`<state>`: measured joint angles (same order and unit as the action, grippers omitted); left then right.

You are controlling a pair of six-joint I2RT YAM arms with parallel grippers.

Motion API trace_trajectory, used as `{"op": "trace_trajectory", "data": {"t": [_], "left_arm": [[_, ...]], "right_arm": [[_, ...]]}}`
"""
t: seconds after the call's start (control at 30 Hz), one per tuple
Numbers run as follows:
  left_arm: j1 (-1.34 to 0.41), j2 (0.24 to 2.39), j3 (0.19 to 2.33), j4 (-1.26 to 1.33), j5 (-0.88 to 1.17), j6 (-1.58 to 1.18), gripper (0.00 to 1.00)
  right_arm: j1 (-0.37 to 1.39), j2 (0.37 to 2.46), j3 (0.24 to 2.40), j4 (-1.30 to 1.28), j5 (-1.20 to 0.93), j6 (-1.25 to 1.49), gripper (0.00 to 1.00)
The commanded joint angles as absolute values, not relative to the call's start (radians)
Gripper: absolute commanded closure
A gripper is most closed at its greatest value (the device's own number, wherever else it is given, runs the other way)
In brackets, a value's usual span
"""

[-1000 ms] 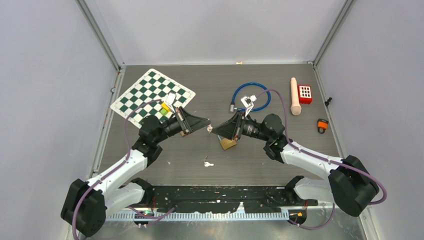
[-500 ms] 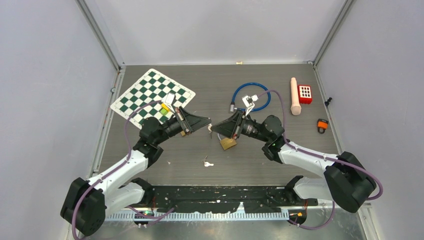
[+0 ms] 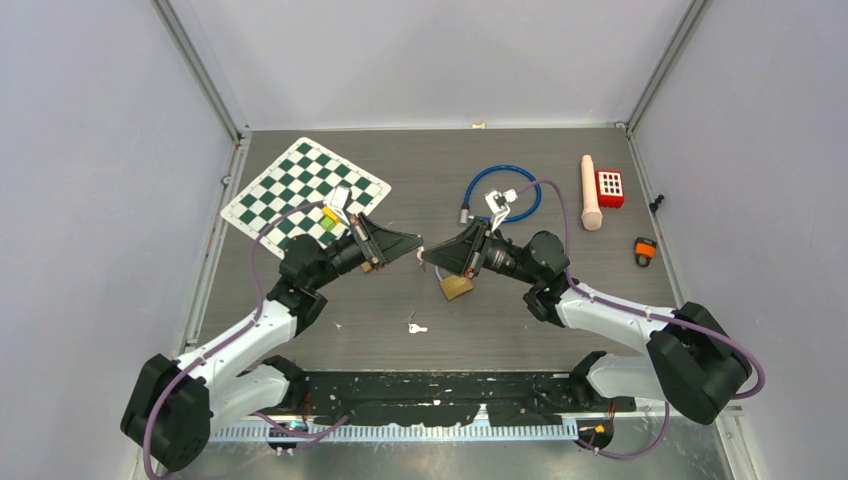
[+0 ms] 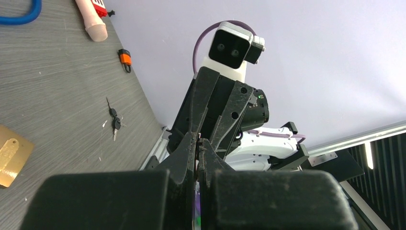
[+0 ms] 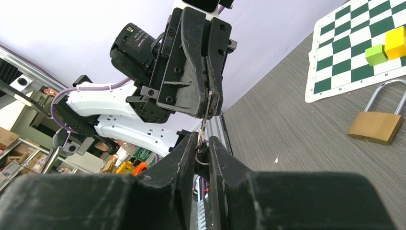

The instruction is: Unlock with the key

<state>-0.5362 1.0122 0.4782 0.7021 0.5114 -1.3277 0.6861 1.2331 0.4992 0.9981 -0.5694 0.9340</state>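
A small silver key (image 3: 422,259) is held between my two grippers, which meet tip to tip above the table's middle. My left gripper (image 3: 417,255) is shut on the key's blade; in the left wrist view its jaws (image 4: 197,141) are pressed together. In the right wrist view the key (image 5: 207,112) hangs from the left fingers into my right gripper (image 5: 202,142), which is closing on its ring. The brass padlock (image 3: 457,288) lies flat on the table just below the right gripper (image 3: 429,262). It also shows in the left wrist view (image 4: 12,155); the right wrist view (image 5: 376,125) shows another brass padlock, near the chessboard.
A second silver key (image 3: 416,328) lies near the front. A chessboard (image 3: 305,185) with yellow and green blocks (image 3: 328,215) is at back left. A blue cable loop (image 3: 500,190), a beige cylinder (image 3: 591,192), a red box (image 3: 609,187) and a small orange lock (image 3: 645,250) are at right.
My right gripper has barely moved; its tips still meet the left gripper's tips at the key. The left arm has barely moved.
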Motion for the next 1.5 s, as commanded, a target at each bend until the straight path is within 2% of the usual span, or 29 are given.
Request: {"op": "trace_trajectory", "data": {"t": [0.0,0.13,0.23,0.4,0.43,0.67,0.8,1.17,1.47], "left_arm": [[-0.543,1.015,0.479,0.767,0.496,-1.325,1.00],[-0.544,1.018,0.479,0.773,0.497,-1.325,1.00],[-0.545,1.018,0.478,0.774,0.497,-1.325,1.00],[-0.542,1.009,0.468,0.734,0.478,-1.315,1.00],[-0.540,1.003,0.468,0.709,0.474,-1.304,0.97],[-0.510,0.920,0.534,0.388,0.426,-1.118,0.45],[-0.511,0.881,0.584,0.222,0.390,-1.014,0.28],[-0.528,0.944,0.684,0.136,0.491,-0.898,0.15],[-0.652,1.075,0.770,0.220,0.569,-0.887,0.16]], "right_arm": [[0.693,1.238,0.507,1.066,-0.562,0.936,0.77],[0.693,1.240,0.507,1.066,-0.562,0.937,0.83],[0.693,1.239,0.505,1.065,-0.564,0.933,0.93],[0.689,1.214,0.504,1.008,-0.568,0.901,0.95],[0.684,1.200,0.503,0.992,-0.567,0.883,0.95],[0.628,1.086,0.481,0.760,-0.563,0.783,0.95],[0.566,1.041,0.448,0.708,-0.610,0.776,0.95],[0.488,0.991,0.490,0.482,-0.745,0.667,0.95],[0.489,1.034,0.523,0.505,-0.865,0.671,0.95]]}}
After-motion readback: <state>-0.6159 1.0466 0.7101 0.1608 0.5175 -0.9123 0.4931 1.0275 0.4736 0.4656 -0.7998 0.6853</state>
